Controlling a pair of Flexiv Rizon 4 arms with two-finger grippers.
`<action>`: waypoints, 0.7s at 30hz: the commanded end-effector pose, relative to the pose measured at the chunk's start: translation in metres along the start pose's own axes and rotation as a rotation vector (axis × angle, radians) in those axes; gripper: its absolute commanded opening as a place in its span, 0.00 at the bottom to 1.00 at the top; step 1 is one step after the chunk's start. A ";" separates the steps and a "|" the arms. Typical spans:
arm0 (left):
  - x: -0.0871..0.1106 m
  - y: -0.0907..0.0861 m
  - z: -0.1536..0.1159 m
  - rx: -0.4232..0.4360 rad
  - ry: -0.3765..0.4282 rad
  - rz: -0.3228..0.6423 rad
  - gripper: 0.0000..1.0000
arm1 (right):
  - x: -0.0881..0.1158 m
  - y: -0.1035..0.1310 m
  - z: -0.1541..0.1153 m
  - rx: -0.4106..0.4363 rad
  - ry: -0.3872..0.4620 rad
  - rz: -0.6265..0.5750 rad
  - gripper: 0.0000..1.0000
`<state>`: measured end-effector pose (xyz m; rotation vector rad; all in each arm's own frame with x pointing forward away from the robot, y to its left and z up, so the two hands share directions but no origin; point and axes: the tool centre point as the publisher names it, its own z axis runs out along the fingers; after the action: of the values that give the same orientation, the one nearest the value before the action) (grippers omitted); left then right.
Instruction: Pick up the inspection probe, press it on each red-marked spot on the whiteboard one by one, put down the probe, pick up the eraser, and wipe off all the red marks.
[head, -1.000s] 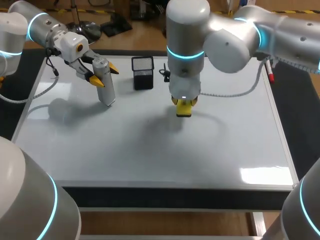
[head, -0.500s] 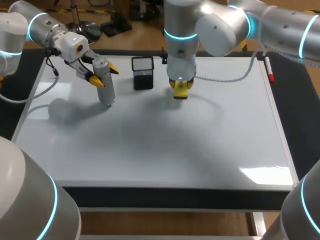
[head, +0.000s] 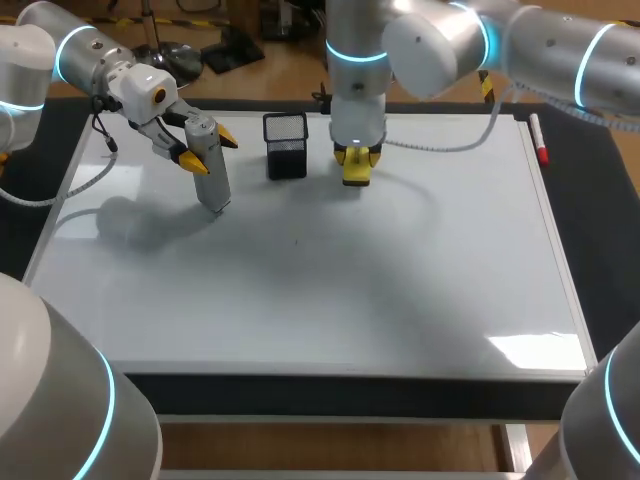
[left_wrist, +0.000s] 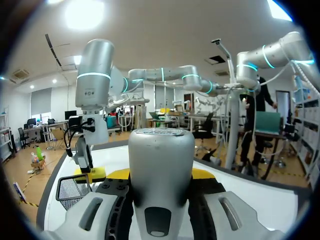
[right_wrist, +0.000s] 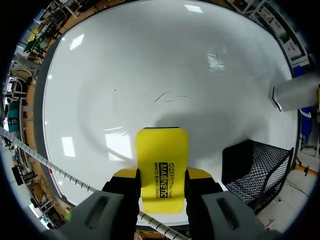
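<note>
Our left jaws are clamped on the probe (head: 208, 165), with one yellow tip at each side of its upper part. The probe is a silver-grey cylinder with a rounded top. It hangs a little tilted over the far left part of the whiteboard (head: 350, 290). Its lower end is very near the surface, but we cannot tell whether it touches. In the left wrist view the probe (left_wrist: 161, 170) fills the space between the two fingers.

Our right jaws are clamped on the eraser (head: 357, 165), a yellow block with rounded corners. In the right wrist view the eraser (right_wrist: 161, 167) sits between the two fingers and sticks out ahead of them, with its flat face toward the whiteboard (right_wrist: 150, 75). It is low over the far middle of the whiteboard, just beside a black mesh cup (head: 286, 145), at the cup's right in the head view. Whether the eraser touches the surface, we cannot tell.

The whiteboard is glossy white with a thin pale frame, and it lies flat on a dark tabletop (head: 600, 250). Lamps give bright reflections near its front right corner. A few thin dark strokes (right_wrist: 161, 96) are on it ahead of the eraser. The black mesh cup (right_wrist: 257, 167) is square, made of wire net, and stands upright between the probe and the eraser. A marker (head: 540, 140) with a red end lies at the far right edge.
</note>
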<state>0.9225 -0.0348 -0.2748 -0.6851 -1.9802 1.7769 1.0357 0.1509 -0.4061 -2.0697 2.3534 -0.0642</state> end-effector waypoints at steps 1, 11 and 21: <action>0.000 -0.001 -0.001 -0.001 0.004 0.002 0.00 | -0.005 -0.005 0.007 -0.002 0.002 -0.007 0.00; 0.000 -0.001 -0.001 -0.001 0.004 0.002 0.00 | -0.006 -0.011 0.018 -0.001 0.013 -0.006 0.00; 0.000 -0.001 -0.001 -0.001 0.004 0.002 0.00 | -0.007 -0.019 0.025 -0.005 0.024 -0.018 0.00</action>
<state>0.9225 -0.0348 -0.2748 -0.6851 -1.9802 1.7769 1.0506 0.1518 -0.4280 -2.0960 2.3432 -0.0828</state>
